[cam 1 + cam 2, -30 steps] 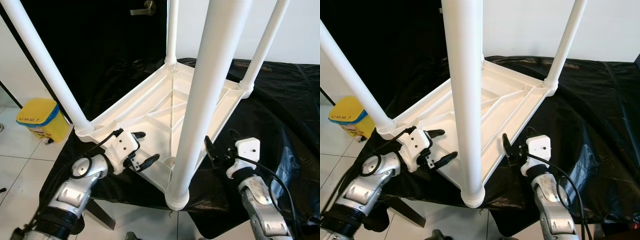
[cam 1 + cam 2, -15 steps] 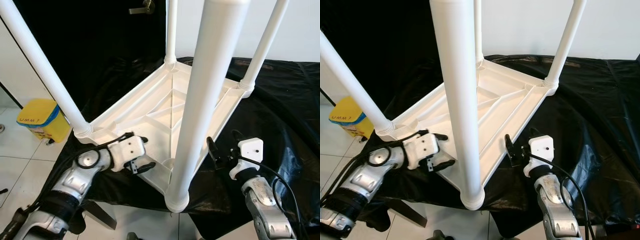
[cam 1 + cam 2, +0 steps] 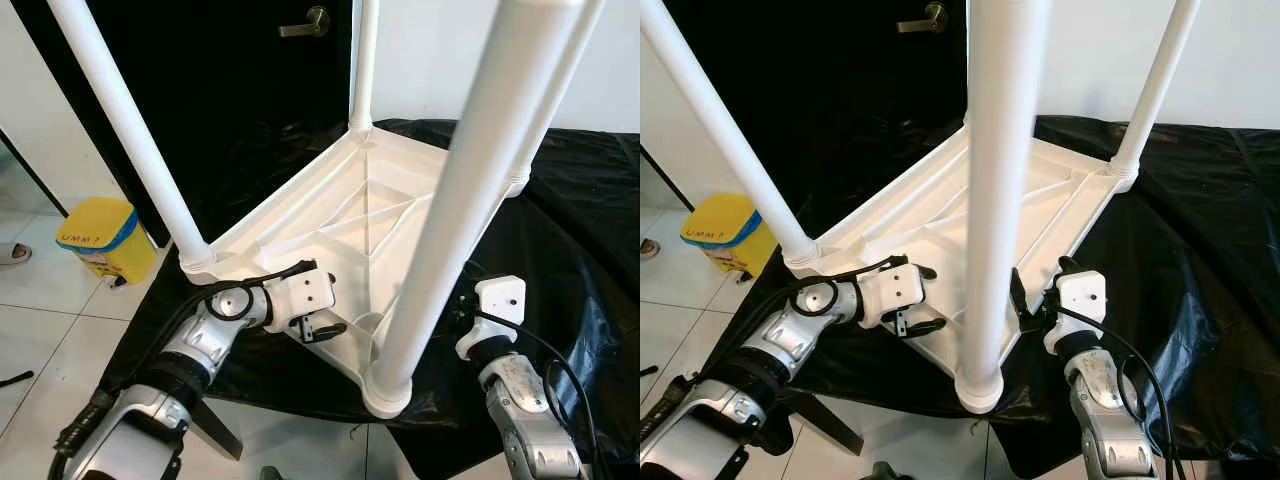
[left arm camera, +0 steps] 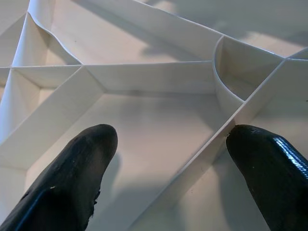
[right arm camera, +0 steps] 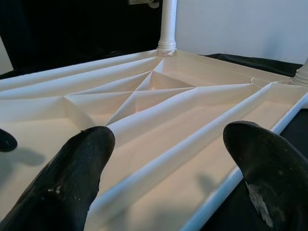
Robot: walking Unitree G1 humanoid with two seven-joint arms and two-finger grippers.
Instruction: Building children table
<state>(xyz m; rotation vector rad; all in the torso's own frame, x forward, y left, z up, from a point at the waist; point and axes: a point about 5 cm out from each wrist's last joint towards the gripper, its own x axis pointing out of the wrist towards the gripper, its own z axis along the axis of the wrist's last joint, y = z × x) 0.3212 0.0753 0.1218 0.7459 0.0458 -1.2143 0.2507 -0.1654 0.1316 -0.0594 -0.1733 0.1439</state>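
The left gripper [image 3: 327, 312] reaches in over the near left edge of the upturned white plastic table [image 3: 300, 215], its two long black fingers spread apart, both above the ribs inside the rim. In the left eye view the table lies upside down on a crinkled, glossy black plastic sheet [image 3: 590, 220], its underside a shallow tray crossed by thin moulded ribs, with four smooth round white legs [image 3: 130, 125] rising from ringed sockets at the corners; the nearest leg [image 3: 465, 190] stands tall between the two silver arms. A yellow bin [image 3: 105, 240] with a blue band sits on the pale tiled floor [image 3: 40, 320] to the left, beside a black door with a metal lever handle [image 3: 305, 22]. In the right eye view the right gripper [image 3: 1025, 300] sits at the table's near right edge just beside the nearest leg, its white wrist block behind it. The left wrist view looks down between two rounded, glossy black fingertips [image 4: 72, 178] held wide apart over the matt cream ribs, which meet at angles around a curved socket wall. The right wrist view looks low across the ribbed underside toward the far leg [image 5: 167, 24], its black fingers [image 5: 72, 173] likewise well apart, straddling the table's raised rim.
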